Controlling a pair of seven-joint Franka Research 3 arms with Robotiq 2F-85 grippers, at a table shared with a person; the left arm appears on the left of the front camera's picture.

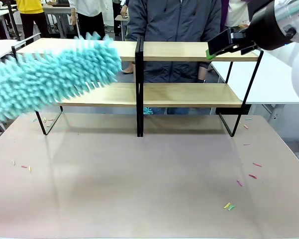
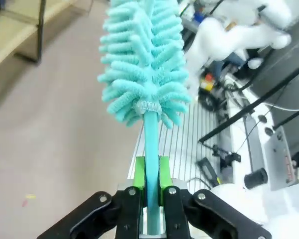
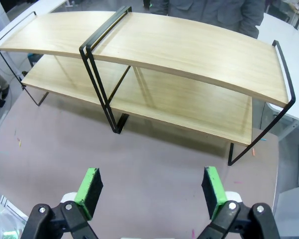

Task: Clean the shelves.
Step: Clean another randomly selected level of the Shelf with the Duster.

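Turquoise duster (image 2: 145,64) clamped by its stem in the left gripper (image 2: 147,186).
Soft, light fronds are clear of the stiff shelves (image 1: 189,94), at frame left; right gripper (image 3: 151,191) hangs wide, holding nothing.

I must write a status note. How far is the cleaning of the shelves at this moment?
Done: both boards of the shelves look bare, while small coloured scraps lie on the table.
In hand: the left gripper is shut on the turquoise duster, whose head is in the air, clear of the shelves.
Left: whether the right half was wiped cannot be told. The right gripper hangs open above the table.
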